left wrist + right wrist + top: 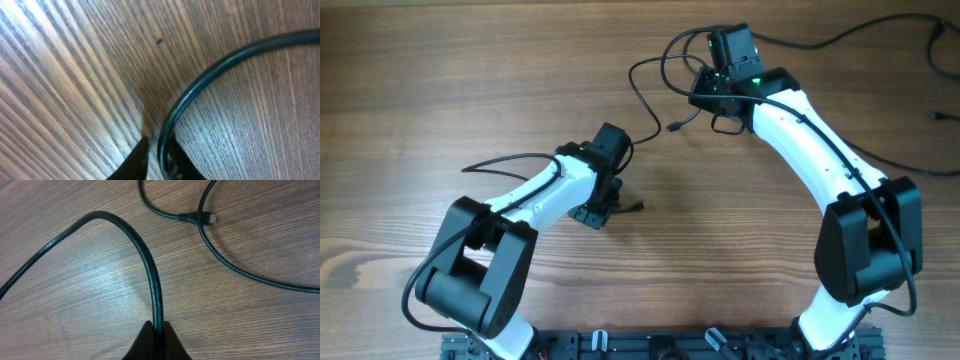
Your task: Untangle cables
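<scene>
Left arm [535,195]: reaches from the near edge of the brown wooden table [440,80] toward its middle, wrist tipped down.
Left gripper [160,159]: narrow, fingers pinching a thin black flexible cable [200,80] that arcs off to the right.
Right arm [800,140]: stretched toward the far edge, right of centre.
Right gripper [157,334]: clamped on a black cable strand [150,270]; a silver-tipped plug [207,218] lies well ahead, apart.
</scene>
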Controlling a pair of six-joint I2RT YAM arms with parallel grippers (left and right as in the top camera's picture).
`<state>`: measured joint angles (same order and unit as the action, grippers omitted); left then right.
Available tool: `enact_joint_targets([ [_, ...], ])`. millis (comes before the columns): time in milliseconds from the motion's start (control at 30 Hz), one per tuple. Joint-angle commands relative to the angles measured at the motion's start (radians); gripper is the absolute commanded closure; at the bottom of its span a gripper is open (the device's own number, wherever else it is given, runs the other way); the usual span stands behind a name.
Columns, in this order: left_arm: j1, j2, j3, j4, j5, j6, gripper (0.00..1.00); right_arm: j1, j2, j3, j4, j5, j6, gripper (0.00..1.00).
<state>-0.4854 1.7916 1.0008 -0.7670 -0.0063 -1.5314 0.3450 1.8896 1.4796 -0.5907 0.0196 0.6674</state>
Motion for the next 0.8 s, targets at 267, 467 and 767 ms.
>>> enact_joint_targets([
  [267, 0.002, 0.045, -0.053, -0.016, -0.041, 0.140, 0.96, -0.013, -0.012, -0.001, -0.055, 0.043, -0.039, 0.96],
  [467, 0.050, -0.074, -0.051, -0.137, -0.167, 0.245, 0.96, -0.127, -0.013, -0.001, -0.162, 0.048, -0.039, 0.96],
  [767, 0.055, -0.188, -0.051, -0.117, -0.436, 0.425, 0.96, -0.340, -0.015, -0.001, -0.272, 0.049, -0.289, 0.96],
])
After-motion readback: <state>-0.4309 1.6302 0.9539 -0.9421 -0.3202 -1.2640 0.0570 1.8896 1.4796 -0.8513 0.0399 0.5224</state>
